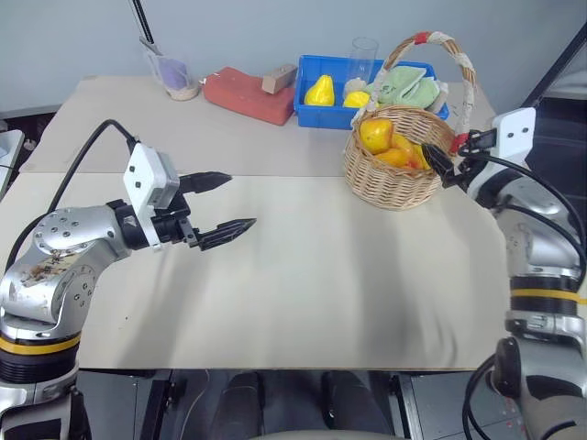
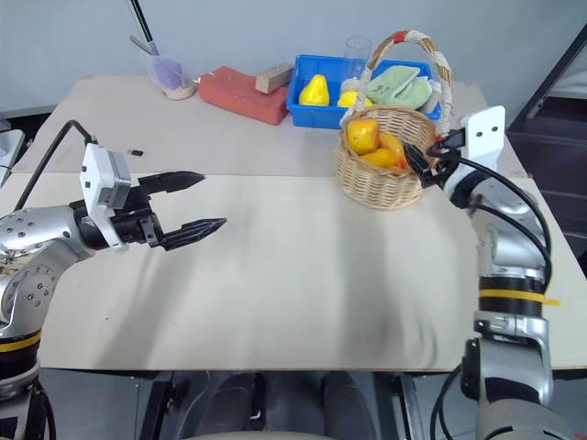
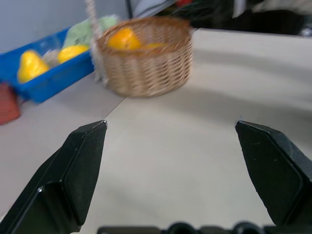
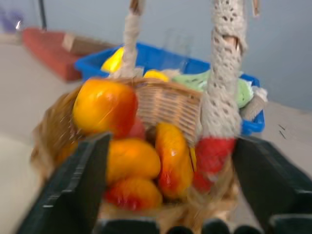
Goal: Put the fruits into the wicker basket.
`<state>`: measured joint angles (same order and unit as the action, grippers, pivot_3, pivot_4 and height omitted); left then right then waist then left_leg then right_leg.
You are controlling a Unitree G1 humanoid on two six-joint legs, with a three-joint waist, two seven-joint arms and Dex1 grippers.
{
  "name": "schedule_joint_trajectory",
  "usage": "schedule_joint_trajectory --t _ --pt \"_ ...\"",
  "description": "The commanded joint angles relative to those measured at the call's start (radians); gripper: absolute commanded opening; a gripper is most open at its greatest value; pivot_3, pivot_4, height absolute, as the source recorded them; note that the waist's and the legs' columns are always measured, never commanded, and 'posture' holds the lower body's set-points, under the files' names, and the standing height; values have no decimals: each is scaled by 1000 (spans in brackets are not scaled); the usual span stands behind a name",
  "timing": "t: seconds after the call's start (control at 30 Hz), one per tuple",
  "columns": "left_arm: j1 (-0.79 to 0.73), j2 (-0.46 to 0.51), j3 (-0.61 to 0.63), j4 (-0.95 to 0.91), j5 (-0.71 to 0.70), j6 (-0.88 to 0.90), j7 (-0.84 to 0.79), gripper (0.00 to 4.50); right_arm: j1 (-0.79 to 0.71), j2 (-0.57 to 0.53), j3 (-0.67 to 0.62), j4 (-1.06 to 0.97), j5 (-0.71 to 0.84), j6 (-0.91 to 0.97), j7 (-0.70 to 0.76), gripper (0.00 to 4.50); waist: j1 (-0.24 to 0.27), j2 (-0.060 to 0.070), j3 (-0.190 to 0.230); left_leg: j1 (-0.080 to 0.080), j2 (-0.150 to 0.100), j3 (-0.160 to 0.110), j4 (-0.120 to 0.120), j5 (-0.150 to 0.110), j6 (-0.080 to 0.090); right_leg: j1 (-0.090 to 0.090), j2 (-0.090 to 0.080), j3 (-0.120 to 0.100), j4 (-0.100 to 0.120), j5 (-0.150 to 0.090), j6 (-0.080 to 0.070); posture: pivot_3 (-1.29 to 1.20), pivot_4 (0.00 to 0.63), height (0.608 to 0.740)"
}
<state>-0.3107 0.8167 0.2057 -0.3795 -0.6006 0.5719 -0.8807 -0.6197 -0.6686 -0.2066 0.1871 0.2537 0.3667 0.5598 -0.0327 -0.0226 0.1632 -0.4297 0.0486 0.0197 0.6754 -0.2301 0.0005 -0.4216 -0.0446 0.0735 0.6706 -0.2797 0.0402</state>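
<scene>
Showing silver-grey metal arm segments with round screw-studded joint housings. Wearing a yellow band edged in black around each forearm. Carrying a white box-shaped camera housing on each wrist. Trailing black cables in loops along both arms. Ending in two black, tapering fingers [image 1: 225,235].

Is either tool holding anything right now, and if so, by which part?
Nothing is held. The left tool is open over bare table. The right tool is open beside the wicker basket, where the fruits lie.
</scene>
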Motion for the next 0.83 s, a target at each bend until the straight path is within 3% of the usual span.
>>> schedule_joint_trajectory --t 0.03,0.33,0.53,0.83 --pt "70 37 73 -30 45 -20 30 4500 53 -87 -34 -133 37 76 72 4486 4 0 0 0 0 0 0 0 0 0 0 0 0 0 0 0 150 740" --pt "396 146 282 6 194 -73 9 4500 259 -360 -38 -295 153 120 462 4486 1 0 0 2 1 2 0 0 0 1 0 1 -3 0 0 0 150 740" --pt "437 131 346 6 177 -63 0 4500 295 -412 -3 -279 145 104 557 4486 9 0 0 5 2 3 -1 0 0 5 0 1 -5 0 0 0 150 740" --pt "392 139 328 29 165 -60 -3 4500 242 -392 27 -233 120 83 558 4486 16 0 0 5 2 4 -1 0 0 3 0 1 -5 0 0 0 150 740"
